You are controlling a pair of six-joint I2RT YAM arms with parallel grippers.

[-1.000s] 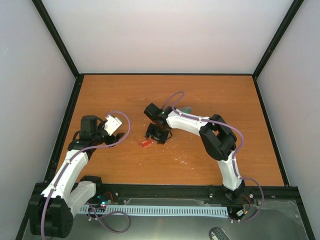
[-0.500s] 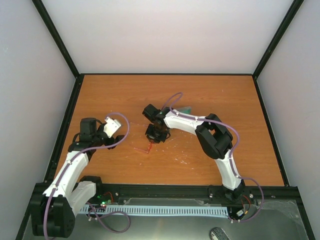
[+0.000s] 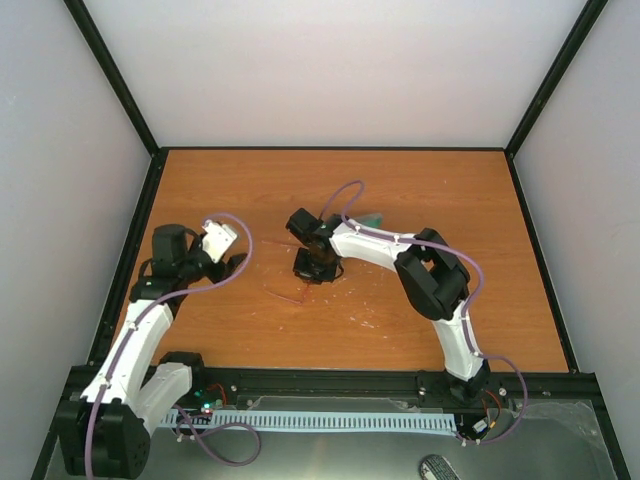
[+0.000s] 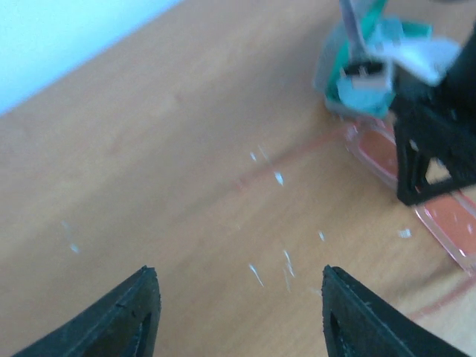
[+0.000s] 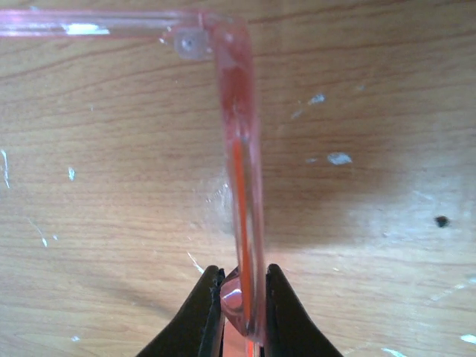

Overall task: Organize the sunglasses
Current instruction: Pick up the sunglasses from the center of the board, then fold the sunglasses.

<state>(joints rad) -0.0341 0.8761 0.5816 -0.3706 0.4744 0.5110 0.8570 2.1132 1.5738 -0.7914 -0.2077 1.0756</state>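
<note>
You see thin, translucent red-pink plastic sunglasses [image 5: 239, 163], an orange-brown wood-grain tabletop [image 5: 111, 245] flecked with white, your black right gripper [image 5: 242, 272], and a rectangular case [image 3: 373, 219] showing green.

**Wood-grain table [image 3: 450, 200] and what lies on it**

Spans the middle of the top view in orange-brown wood grain, edged all round by a black border. Carries the sunglasses [image 3: 288, 294] [image 4: 375, 152] [image 5: 242, 149] just left of centre there, with thin red temple arms reaching toward the left of the frame. Shows their reddish lenses low against the wood at the right edge of the left wrist view. Holds a case [image 3: 372, 219] with a green inside slightly above centre, mostly hidden. Bears white flecks [image 3: 365, 320] [image 4: 256, 271] [image 5: 338, 158] scattered over the surface, plus one dark speck [image 5: 442, 221] at the right of the right wrist view.
</note>
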